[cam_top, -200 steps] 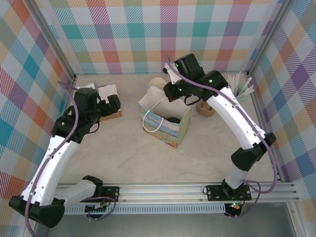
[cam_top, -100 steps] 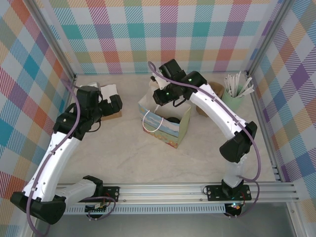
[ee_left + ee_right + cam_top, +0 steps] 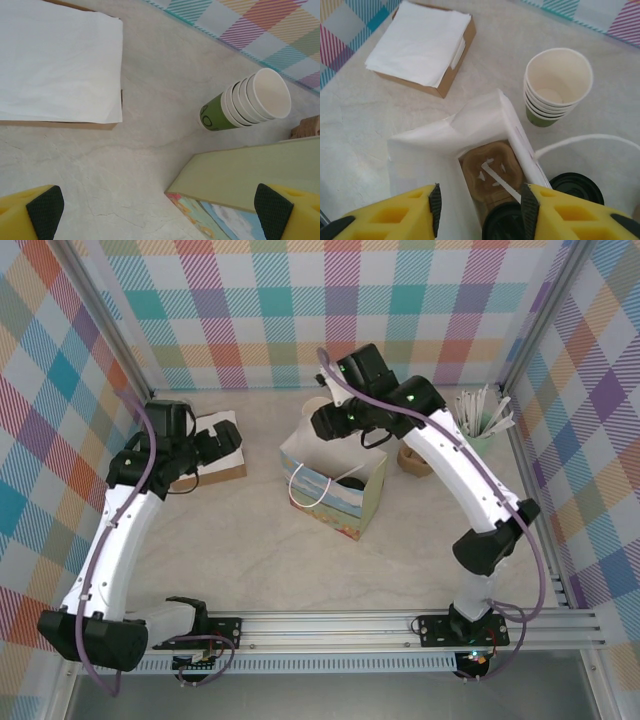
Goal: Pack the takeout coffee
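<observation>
Overhead camera looks down; close wrist cameras share the cup stack (image 3: 557,85).

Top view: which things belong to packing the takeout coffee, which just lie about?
Job: takeout coffee with round black plastic lid, inside pale green paper bag.
Lying about: stack of cream-rimmed paper cups; white napkins in brown box; mint cup of white sticks.
</observation>
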Controlling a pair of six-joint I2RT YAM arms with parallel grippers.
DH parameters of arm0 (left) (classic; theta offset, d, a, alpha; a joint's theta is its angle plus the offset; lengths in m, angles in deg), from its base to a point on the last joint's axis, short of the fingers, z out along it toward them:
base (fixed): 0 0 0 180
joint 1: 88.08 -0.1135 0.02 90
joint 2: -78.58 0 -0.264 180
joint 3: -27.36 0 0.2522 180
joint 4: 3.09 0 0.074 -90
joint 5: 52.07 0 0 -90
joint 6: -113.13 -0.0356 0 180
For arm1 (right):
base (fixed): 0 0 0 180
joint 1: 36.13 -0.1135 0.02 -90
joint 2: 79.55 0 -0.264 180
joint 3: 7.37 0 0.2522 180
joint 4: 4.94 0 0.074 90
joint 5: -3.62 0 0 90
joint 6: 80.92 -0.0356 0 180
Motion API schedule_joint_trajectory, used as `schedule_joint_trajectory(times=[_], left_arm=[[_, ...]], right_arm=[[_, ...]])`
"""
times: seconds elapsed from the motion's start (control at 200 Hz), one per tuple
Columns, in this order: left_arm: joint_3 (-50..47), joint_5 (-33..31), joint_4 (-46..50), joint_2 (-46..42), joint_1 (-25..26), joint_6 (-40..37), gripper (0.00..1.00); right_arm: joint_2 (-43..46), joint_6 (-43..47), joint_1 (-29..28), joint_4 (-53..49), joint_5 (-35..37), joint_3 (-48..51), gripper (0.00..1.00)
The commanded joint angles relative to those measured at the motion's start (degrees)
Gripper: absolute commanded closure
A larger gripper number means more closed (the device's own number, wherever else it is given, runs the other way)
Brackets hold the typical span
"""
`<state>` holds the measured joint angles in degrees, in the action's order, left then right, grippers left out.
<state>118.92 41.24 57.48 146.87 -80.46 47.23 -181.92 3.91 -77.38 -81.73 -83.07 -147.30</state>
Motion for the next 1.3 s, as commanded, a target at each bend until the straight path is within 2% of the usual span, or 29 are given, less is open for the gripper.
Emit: schedule_joint_trajectory(times=[0.0, 0.125, 0.32, 0.47, 0.605, 0.935, 1.295], left_arm=[[2.1, 6.1, 0.4, 2.3, -3.7, -2.9, 0.0], [2.8, 7.8, 0.9, 6.5, -6.7, -7.0, 0.03], [6.9, 5.1, 3.7, 17.9, -6.9, -14.5, 0.1], [9.2, 5.5, 4.2, 26.9, -6.6, -17.4, 0.17], [11.7, 5.5, 5.2, 33.3, -5.1, -19.4, 0.22], [20.0, -3.2, 9.6, 44.3, -1.0, -22.2, 0.31], [24.6, -2.7, 11.8, 49.4, -0.2, -23.1, 0.42]], right_arm=[[5.6, -0.8, -0.3, -0.2, 2.7, 1.9, 0.46], [10.5, -1.8, -0.3, 2.6, 3.5, 7.3, 0.39], [18.7, -3.1, -0.3, 8.9, 6.4, 17.8, 0.28], [24.4, -4.0, -0.2, 13.7, 9.6, 25.6, 0.16], [28.1, -3.6, -0.1, 16.1, 11.4, 30.4, 0.0], [30.1, -3.2, -0.1, 16.1, 14.2, 34.1, 0.0], [29.6, -2.9, 0.2, 16.0, 15.4, 34.9, 0.0]])
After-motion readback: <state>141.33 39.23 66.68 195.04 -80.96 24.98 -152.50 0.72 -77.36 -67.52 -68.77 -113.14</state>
